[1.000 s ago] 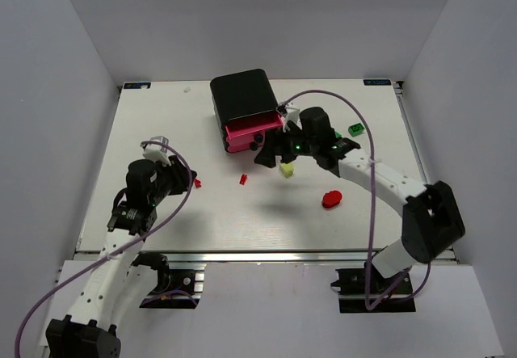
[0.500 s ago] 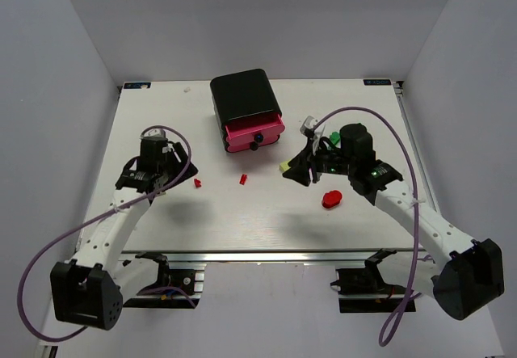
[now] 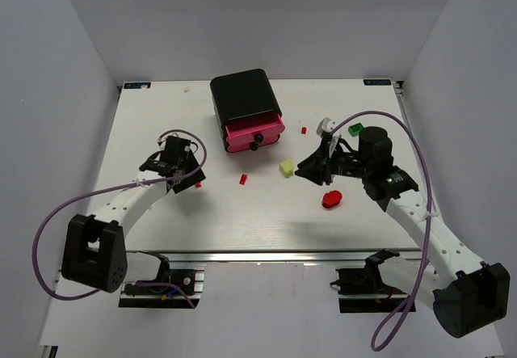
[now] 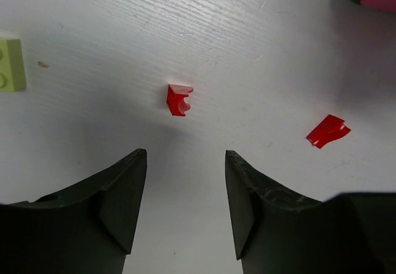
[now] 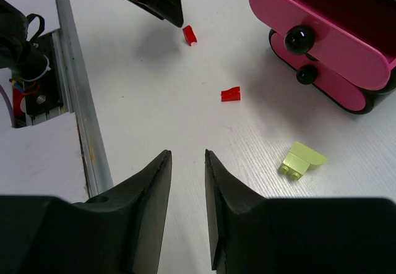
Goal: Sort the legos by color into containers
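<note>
- Nearest me, the left arm reaches low over the white table from its base and bends in toward the middle, wrist tilted down.
- The left gripper hangs just above the surface with its fingers spread wide and nothing between them.
- Just beyond its tips lies a red brick, in line with the gap and touching neither finger.
- A second red brick lies to that brick's right, apart from it.
- The right arm stretches from its base up the right side, elbow out, forearm pointing left toward the centre.
- The right gripper is empty; its fingers stand a narrow slit apart.
- A larger red piece lies on the table beside that forearm, on the near side.
- A pale yellow brick lies on its side ahead of the right gripper, clear of its tips.
- Farther back on the right sit a green brick and a tiny red piece.
- At the far edge stands the black cabinet, with its upper pink drawer pulled out. I cannot see inside it.
- The drawer below is pushed in further.
</note>
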Robot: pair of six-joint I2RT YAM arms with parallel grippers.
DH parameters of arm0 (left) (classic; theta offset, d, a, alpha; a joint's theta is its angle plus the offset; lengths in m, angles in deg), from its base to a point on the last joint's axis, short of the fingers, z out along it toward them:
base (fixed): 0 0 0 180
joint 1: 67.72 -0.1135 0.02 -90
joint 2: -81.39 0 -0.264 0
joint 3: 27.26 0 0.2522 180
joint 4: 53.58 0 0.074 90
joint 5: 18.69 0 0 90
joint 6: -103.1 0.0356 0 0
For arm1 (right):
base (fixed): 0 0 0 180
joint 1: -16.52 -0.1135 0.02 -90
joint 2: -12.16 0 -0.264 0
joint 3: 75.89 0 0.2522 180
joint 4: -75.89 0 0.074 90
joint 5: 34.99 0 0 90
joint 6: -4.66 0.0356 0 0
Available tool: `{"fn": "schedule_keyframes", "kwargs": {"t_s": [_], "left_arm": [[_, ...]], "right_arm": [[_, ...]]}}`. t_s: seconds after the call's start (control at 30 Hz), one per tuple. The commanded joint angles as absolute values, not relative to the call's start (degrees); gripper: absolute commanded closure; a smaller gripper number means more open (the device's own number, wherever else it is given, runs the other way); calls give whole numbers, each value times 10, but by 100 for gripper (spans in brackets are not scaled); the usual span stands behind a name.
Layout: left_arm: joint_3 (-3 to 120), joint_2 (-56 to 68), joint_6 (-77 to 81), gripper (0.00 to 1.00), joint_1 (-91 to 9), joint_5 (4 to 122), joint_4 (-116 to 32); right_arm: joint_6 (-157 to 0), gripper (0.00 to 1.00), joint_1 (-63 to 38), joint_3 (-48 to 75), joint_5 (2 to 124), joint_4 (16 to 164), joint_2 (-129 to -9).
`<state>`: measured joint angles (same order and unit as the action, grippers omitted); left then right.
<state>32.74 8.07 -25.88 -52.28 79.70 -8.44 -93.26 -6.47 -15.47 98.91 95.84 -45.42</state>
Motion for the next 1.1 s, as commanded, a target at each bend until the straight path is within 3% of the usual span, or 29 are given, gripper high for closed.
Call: {"fn": "schedule_keyframes", "kwargs": {"t_s": [0.0, 0.7, 1.07], "left_arm": [[339, 60, -269, 37, -502, 833, -107], [397, -62, -251, 46, -474, 896, -110], [406, -79, -243, 57, -469, 898, -117]], "right_arm": [[-942, 66, -57, -155, 1020, 958, -451], [-961, 67, -40, -148, 1036, 983, -448], [-958, 67, -26, -149, 1048, 984, -451]]}}
